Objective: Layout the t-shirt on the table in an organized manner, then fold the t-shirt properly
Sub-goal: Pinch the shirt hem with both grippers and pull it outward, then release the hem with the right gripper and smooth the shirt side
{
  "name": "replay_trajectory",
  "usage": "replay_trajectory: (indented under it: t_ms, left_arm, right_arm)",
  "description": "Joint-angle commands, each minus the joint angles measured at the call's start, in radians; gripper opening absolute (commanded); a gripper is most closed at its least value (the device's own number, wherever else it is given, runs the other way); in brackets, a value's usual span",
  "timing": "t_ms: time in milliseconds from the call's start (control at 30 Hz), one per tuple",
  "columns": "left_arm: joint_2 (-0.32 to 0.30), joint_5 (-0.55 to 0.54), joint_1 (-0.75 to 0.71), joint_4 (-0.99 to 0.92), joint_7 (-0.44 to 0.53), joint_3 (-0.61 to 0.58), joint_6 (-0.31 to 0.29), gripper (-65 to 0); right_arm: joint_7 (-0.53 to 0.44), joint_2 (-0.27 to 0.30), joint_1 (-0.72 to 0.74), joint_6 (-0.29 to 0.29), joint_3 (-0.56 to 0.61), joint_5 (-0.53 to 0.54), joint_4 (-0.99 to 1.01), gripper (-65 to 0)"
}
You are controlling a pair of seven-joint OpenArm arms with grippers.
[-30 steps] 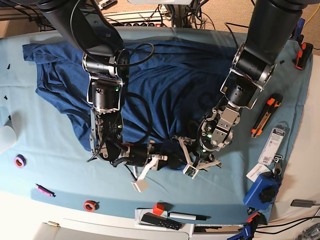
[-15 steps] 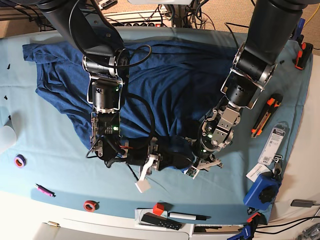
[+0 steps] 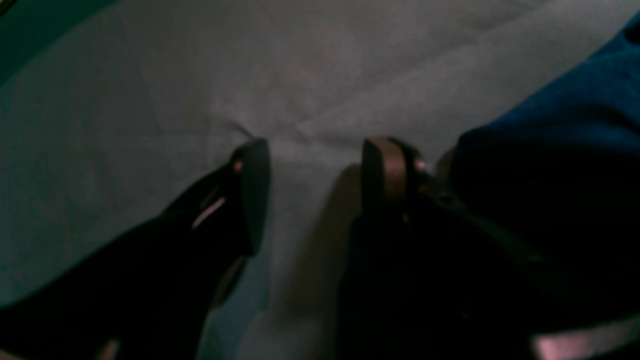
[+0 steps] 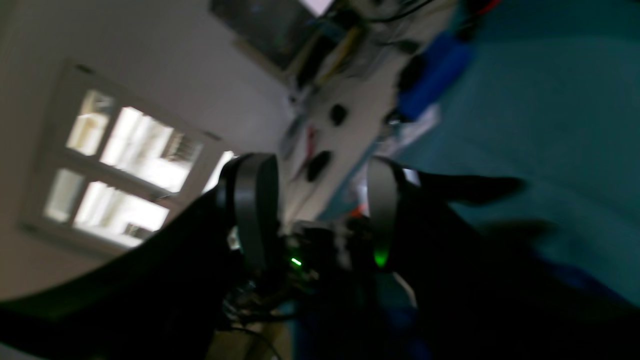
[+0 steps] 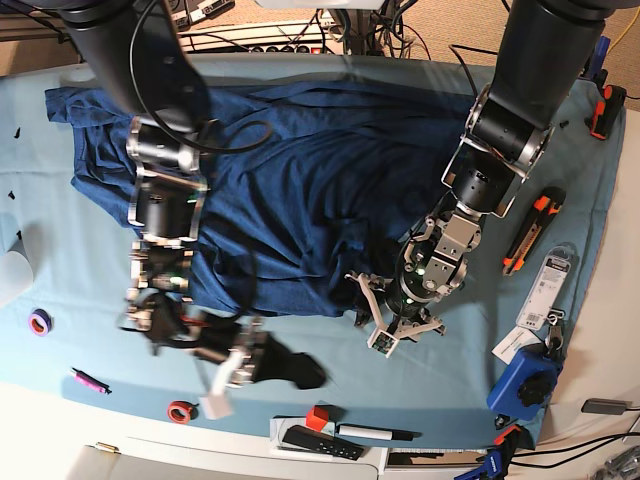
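R gripper [image 5: 232,368] has swung off the t-shirt [image 5: 300,170] hem toward the table [image 5: 60,280] front edge; jaws now wide, nothing held, shirt behind it. L gripper [image 5: 385,325] sits at the hem, jaws apart, empty. Shirt spread but rumpled; layout unfinished, I'd say. No legible writing.

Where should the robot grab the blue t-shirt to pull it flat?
Probably the t-shirt's near hem edge, coming from the front of the table. That edge lies bunched and wavy there, right beside the open left gripper.
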State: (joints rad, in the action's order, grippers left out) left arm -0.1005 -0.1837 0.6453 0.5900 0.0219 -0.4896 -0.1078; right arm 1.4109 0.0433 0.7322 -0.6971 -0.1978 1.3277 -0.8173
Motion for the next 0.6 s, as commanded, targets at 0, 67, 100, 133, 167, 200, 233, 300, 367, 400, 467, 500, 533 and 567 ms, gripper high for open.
replay_trajectory:
  t_ms: [0,67,100,133,167,200,233,300,367,400,467,500,533,567]
  left_arm:
    - [-0.003,0.001,0.031,0.015,0.013,0.002,0.006,-35.6]
    - [-0.002,0.001,0.031,0.015,0.013,0.002,0.006,-35.6]
    - [-0.002,0.001,0.031,0.015,0.013,0.002,0.006,-35.6]
    - [-0.002,0.001,0.031,0.015,0.013,0.002,0.006,-35.6]
    - [-0.002,0.001,0.031,0.015,0.013,0.002,0.006,-35.6]
    - [-0.002,0.001,0.031,0.015,0.013,0.002,0.006,-35.6]
    - [-0.002,0.001,0.031,0.015,0.013,0.002,0.006,-35.6]
    - [-0.002,0.001,0.031,0.015,0.013,0.002,0.006,-35.6]
    - [-0.002,0.001,0.031,0.015,0.013,0.002,0.006,-35.6]
    - [-0.002,0.001,0.031,0.015,0.014,0.002,0.006,-35.6]
    - [0.0,0.001,0.031,0.015,0.018,0.002,0.006,-35.6]
    - [0.001,0.001,0.031,0.015,0.022,0.002,0.006,-35.6]
    - [0.003,0.001,0.031,0.015,0.025,0.002,0.004,-35.6]
    - [0.003,0.001,0.031,0.015,0.024,0.002,0.003,-35.6]
  right_arm:
    - [-0.015,0.023,0.034,-0.001,-0.017,-0.006,-0.015,-35.8]
    - [-0.015,0.069,0.029,-0.001,-0.065,-0.077,-0.015,-35.8]
    - [-0.015,0.092,0.027,-0.001,-0.097,-0.1,-0.015,-35.8]
    - [-0.015,0.116,0.024,-0.001,-0.134,-0.112,-0.015,-35.8]
    - [-0.015,0.14,0.023,-0.001,-0.175,-0.118,-0.015,-35.8]
    - [-0.015,0.165,0.021,-0.001,-0.219,-0.122,-0.015,-35.8]
    - [-0.015,0.19,0.018,-0.001,-0.264,-0.131,-0.015,-35.8]
    - [-0.015,0.238,0.015,-0.001,-0.352,-0.179,-0.015,-35.8]
    - [-0.015,0.281,0.009,-0.001,-0.425,-0.278,-0.014,-35.8]
    - [-0.015,0.303,0.0,-0.001,-0.451,-0.32,-0.013,-35.8]
    - [-0.015,0.344,-0.035,-0.001,-0.457,-0.327,-0.012,-35.8]
    - [-0.015,0.36,-0.058,-0.001,-0.456,-0.325,-0.012,-35.8]
    - [-0.015,0.37,-0.082,-0.001,-0.456,-0.318,-0.012,-35.8]
    - [-0.015,0.377,-0.107,-0.001,-0.456,-0.309,-0.012,-35.8]
